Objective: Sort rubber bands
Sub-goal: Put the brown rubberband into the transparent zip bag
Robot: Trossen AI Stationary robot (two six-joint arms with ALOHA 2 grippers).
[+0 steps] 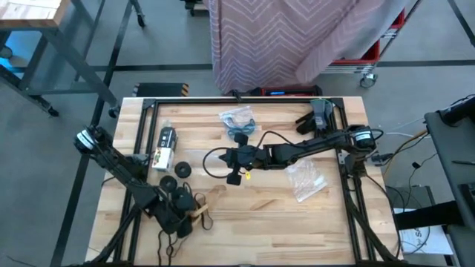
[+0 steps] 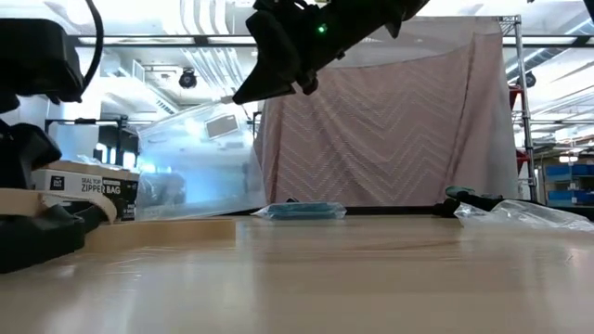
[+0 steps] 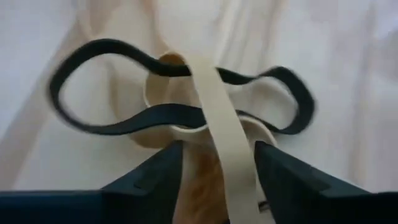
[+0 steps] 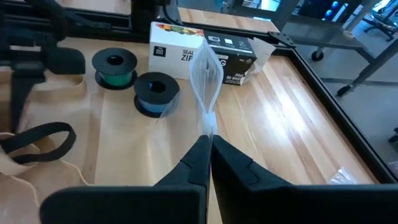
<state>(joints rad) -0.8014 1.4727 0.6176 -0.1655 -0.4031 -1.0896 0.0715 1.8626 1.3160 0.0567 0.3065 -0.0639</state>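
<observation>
Left wrist view settles the key relation: a tan band (image 3: 219, 118) runs lengthwise straight out between the left gripper (image 3: 217, 163) fingers, which stand apart on either side of it, not yet pinching. A black band (image 3: 124, 115) lies crosswise just beyond, tangled over the tan one. In the high view this pile sits at the table's (image 1: 260, 222) near-left edge, right under the left gripper (image 1: 194, 213), so that arm is far nearer. The right gripper (image 4: 208, 144), raised over mid-table, is clamped on a clear bag (image 4: 207, 78). Pale wood planks, smooth and flat, lie under everything; a zipper-bag box (image 4: 180, 42) and two spools (image 4: 134, 76) stand behind, and a pink curtain (image 2: 390, 121) hangs across the room beyond.
</observation>
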